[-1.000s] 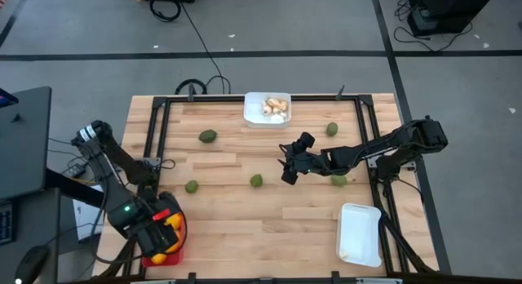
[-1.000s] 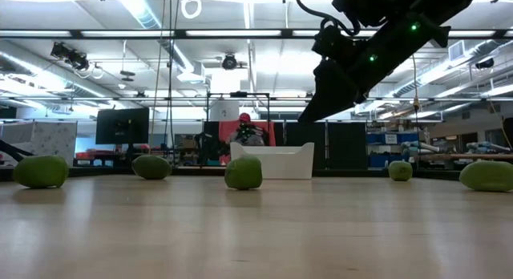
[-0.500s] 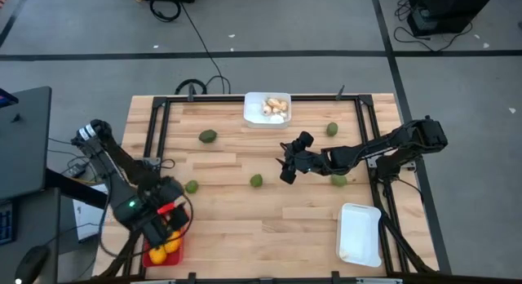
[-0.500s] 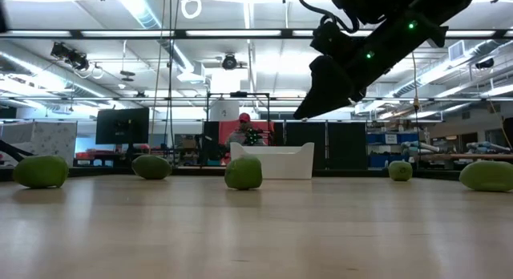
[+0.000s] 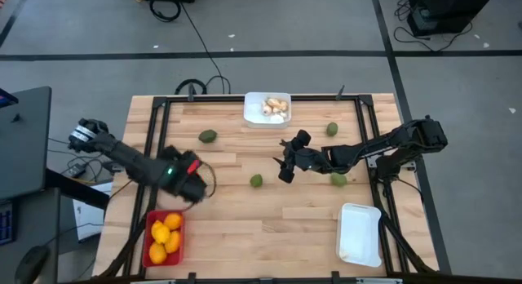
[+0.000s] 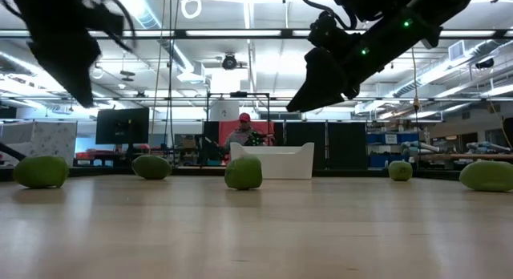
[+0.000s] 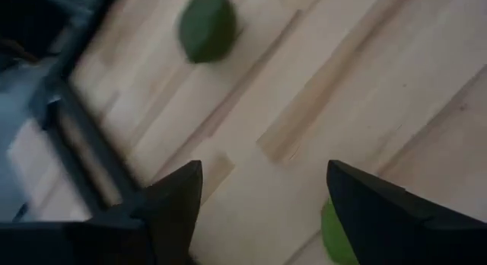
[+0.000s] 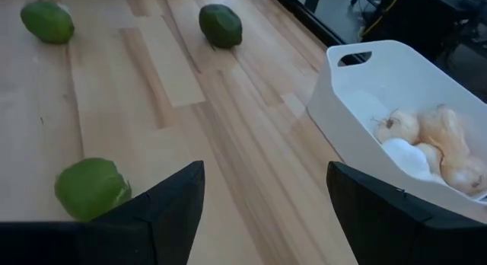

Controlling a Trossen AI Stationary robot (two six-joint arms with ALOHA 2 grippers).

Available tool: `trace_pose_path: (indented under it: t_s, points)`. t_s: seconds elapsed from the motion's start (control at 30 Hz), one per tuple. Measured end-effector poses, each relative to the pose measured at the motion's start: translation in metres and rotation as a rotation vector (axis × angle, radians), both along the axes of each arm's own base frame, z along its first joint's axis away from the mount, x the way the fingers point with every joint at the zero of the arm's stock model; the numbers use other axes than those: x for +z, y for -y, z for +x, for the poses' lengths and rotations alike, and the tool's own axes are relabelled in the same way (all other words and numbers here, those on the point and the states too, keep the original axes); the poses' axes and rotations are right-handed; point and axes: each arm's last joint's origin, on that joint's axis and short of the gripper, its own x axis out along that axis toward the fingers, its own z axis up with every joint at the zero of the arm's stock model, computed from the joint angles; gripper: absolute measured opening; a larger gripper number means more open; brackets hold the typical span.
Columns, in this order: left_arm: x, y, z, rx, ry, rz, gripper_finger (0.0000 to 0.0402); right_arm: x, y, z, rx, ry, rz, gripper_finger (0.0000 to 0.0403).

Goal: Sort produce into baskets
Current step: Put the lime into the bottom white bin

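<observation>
Several dark green oval fruits lie on the wooden table: one far left, one at the middle, two at the right. My left gripper is open and empty above the table's left middle. Its wrist view shows one green fruit ahead and one beside a finger. My right gripper is open and empty, raised just right of the middle fruit, which also shows in its wrist view. The red basket holds orange fruits.
A white basket with pale mushroom-like pieces stands at the far edge. An empty white basket stands near right. A black frame runs along the table's sides. The middle near part of the table is bare wood.
My left gripper has left the red basket, uncovering the orange fruits in it, and swung toward the far edge and the right until it now covers the left green fruit in the high view. My right gripper has drifted slightly toward the left.
</observation>
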Motion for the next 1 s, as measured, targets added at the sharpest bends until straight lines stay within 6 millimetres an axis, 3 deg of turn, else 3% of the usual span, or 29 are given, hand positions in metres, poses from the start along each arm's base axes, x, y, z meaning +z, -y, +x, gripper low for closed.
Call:
trace_pose_path:
  t_s: [0.23, 0.47, 0.8, 1.0]
  points:
    - [-0.022, -0.061, 0.019, -0.036, 0.063, -0.029, 0.0286, 0.0, 0.005, 0.001, 0.016, 0.0, 0.013, 0.0286]
    - [-0.025, -0.109, 0.028, -0.053, 0.037, -0.008, 0.0286, -0.004, 0.008, -0.001, 0.012, -0.017, 0.012, 0.0286]
    - [-0.024, -0.145, 0.034, -0.188, 0.045, -0.02, 0.0286, -0.025, 0.008, -0.015, -0.014, -0.062, 0.045, 0.0286]
    - [-0.041, -0.164, 0.037, -0.229, -0.035, -0.098, 0.0286, -0.029, 0.009, -0.019, -0.024, -0.06, 0.06, 0.0286]
